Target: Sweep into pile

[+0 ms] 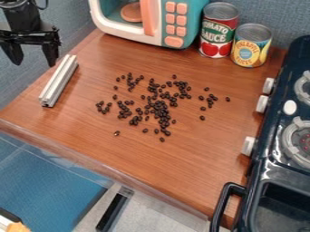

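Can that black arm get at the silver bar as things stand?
Probably yes: the gripper hangs near the silver bar, jaws open, and nothing visible blocks the way; the beans lie off to the side.

The top edge cuts off the teal and white toy microwave (193,16), whose upright coral handle (147,18) hides part of the round coral disc (129,12) inside. The black robot arm (23,18) is cut off at the upper left, the dark toy stove (266,168) at the right and bottom. The small dark beans (158,108) overlap too closely to count.
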You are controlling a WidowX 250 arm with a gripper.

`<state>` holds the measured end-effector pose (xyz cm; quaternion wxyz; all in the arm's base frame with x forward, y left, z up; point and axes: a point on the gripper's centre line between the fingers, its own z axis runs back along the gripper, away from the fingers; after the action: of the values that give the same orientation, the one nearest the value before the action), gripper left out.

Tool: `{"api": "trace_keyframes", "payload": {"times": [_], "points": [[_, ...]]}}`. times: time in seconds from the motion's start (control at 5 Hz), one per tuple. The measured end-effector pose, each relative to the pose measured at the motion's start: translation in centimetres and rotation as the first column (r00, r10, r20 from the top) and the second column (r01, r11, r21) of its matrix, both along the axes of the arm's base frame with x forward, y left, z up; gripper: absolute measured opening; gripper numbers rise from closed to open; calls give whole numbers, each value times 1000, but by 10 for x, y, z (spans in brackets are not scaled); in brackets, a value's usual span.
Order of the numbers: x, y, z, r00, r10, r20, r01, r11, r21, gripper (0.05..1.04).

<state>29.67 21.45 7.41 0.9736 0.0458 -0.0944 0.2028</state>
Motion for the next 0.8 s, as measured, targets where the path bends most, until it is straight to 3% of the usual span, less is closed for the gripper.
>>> {"api": "trace_keyframes", "payload": {"times": [0.2,0.8], "points": [[-3,-3,-13,1000,-4,-31,3,1000,-25,1000],[4,-8,-16,999,-47,16,47,998,-39,1000]]}}
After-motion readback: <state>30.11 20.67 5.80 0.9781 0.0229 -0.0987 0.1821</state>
